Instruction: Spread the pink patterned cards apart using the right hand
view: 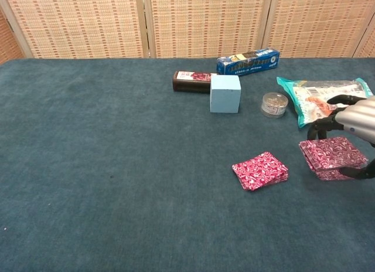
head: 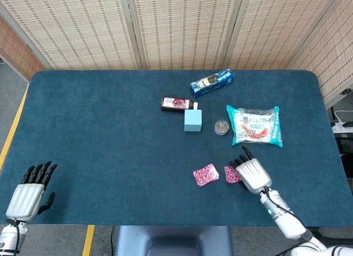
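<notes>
Two stacks of pink patterned cards lie near the table's front right. The left stack (head: 206,174) (view: 259,170) lies alone. My right hand (head: 251,170) (view: 354,122) arches over the right stack (head: 231,175) (view: 331,156), with its fingers at the stack's far edge and its thumb at the near right edge, gripping it. My left hand (head: 27,192) hovers at the front left corner, fingers apart and holding nothing. The chest view does not show it.
Behind the cards stand a light blue cube (head: 193,120) (view: 225,93), a brown bottle on its side (head: 177,104) (view: 190,81), a blue box (head: 212,83) (view: 248,61), a small round tin (head: 222,127) (view: 274,104) and a teal snack bag (head: 255,124) (view: 325,99).
</notes>
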You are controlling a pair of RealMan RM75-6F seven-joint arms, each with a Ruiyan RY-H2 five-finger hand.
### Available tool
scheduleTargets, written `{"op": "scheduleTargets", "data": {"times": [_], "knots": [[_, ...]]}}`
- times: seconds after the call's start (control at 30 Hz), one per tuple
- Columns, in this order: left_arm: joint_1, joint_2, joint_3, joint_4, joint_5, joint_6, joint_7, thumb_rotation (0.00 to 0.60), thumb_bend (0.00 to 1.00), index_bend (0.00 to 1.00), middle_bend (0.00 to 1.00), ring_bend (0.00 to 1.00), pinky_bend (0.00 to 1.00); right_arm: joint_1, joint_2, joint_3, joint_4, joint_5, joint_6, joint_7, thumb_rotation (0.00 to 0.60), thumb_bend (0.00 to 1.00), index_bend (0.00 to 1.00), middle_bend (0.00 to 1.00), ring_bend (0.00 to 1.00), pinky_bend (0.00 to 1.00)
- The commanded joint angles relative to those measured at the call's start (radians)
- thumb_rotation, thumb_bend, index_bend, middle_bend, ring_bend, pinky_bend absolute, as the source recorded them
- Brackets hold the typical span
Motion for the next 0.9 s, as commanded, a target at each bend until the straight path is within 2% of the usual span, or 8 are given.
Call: {"op": "scheduleTargets", "data": {"times": [0.03,0.2,0.33,0.43,0.53,0.6,0.77,0.9], "knots": [[0.001,0.0,0.002,-0.003,0.003,0.001,0.002,0.6,0.46,0.0,0.0,0.0,0.06,-0.032,0.035,-0.069,-0.046,-0.107,0.029,0.014,0.6,0.22,0.59,0.42,0.27,0.04],[0.002,-0.001,0.007,-0.005,0.014,0.004,0.001,0.6,0.45,0.0,0.0,0.0,0.06,-0.051,-0.005,-0.112,0.016,-0.175,0.018,-0.012,0.6,0.22,0.57,0.42,0.27,0.04],[0.004,0.002,0.008,-0.004,0.018,0.007,-0.006,0.6,0.45,0.0,0.0,0.0,0.06,-0.069,-0.05,-0.121,0.092,-0.192,0.009,0.009,0.6,0.22,0.48,0.42,0.26,0.04],[0.006,0.004,0.005,-0.005,0.011,0.01,-0.008,0.6,0.46,0.0,0.0,0.0,0.06,-0.075,-0.06,-0.118,0.116,-0.192,0.003,0.008,0.6,0.22,0.34,0.38,0.2,0.02],[0.004,0.005,0.002,-0.006,0.002,0.006,-0.007,0.6,0.46,0.0,0.0,0.0,0.06,-0.074,-0.054,-0.12,0.117,-0.194,-0.016,0.007,0.6,0.22,0.12,0.25,0.1,0.0],[0.003,0.006,0.002,-0.008,0.003,0.004,-0.008,0.6,0.46,0.0,0.0,0.0,0.07,-0.073,-0.046,-0.123,0.111,-0.197,-0.026,0.008,0.6,0.22,0.02,0.18,0.05,0.0],[0.004,0.009,0.005,-0.009,0.008,0.005,-0.013,0.6,0.46,0.0,0.0,0.0,0.07,-0.082,-0.009,-0.123,0.073,-0.205,-0.018,0.013,0.6,0.22,0.0,0.12,0.01,0.0],[0.007,0.012,0.003,-0.01,0.009,0.012,-0.017,0.6,0.46,0.0,0.0,0.0,0.07,-0.115,0.041,-0.12,0.018,-0.223,0.053,0.053,0.6,0.22,0.0,0.1,0.0,0.0]]}}
